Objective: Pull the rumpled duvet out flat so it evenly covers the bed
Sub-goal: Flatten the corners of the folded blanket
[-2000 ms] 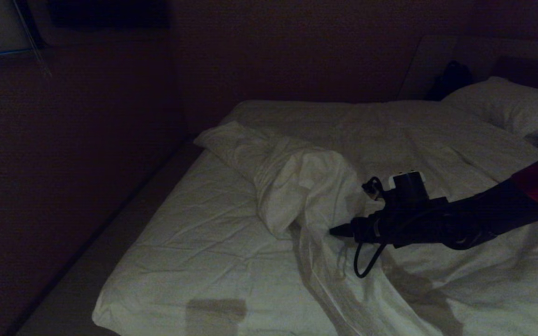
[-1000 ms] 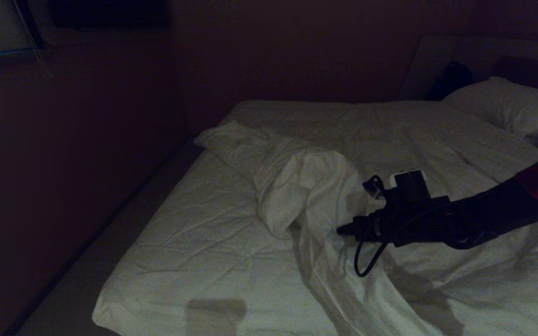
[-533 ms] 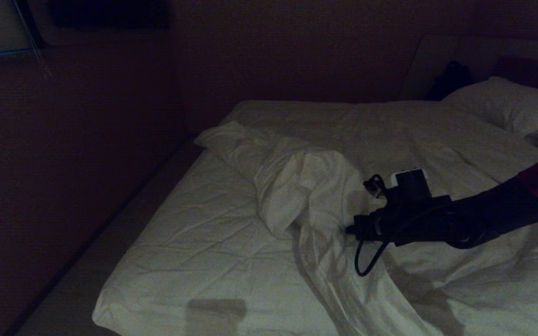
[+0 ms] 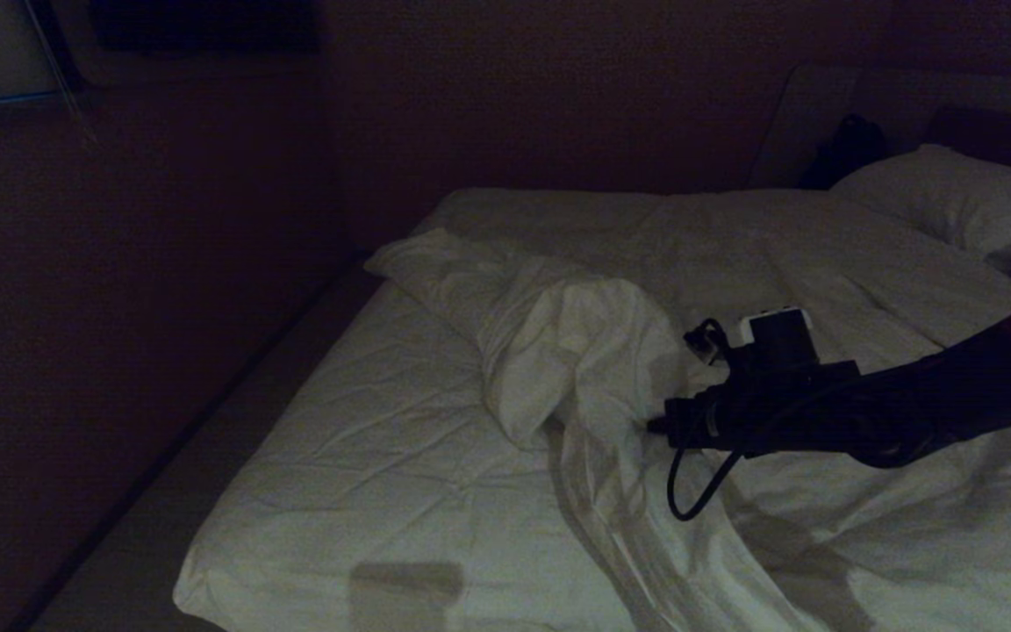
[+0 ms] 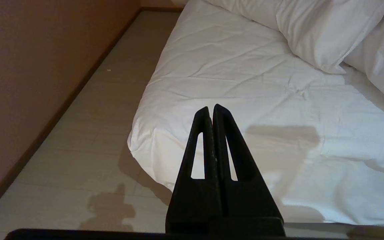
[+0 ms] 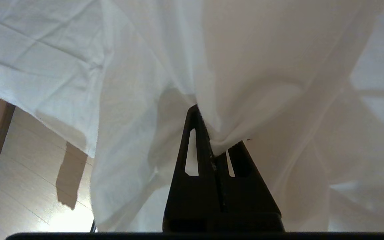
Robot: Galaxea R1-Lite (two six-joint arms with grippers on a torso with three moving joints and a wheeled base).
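Observation:
The bed shows a creased white sheet on its near left half. The white duvet lies bunched in a thick ridge across the middle and spreads rumpled to the right. My right gripper reaches in from the right, low at the foot of that ridge. In the right wrist view the right gripper is shut on a pinched fold of the duvet, which drapes up and away from the fingers. My left gripper is shut and empty, held off the bed's near corner, outside the head view.
A pillow lies at the far right by the dark headboard. A narrow strip of floor runs between the bed's left side and a dark wall. A cable loop hangs under the right wrist.
The right gripper has drawn back a little to the right and its wrist has lifted slightly. The duvet ridge and the rest of the bed look the same.

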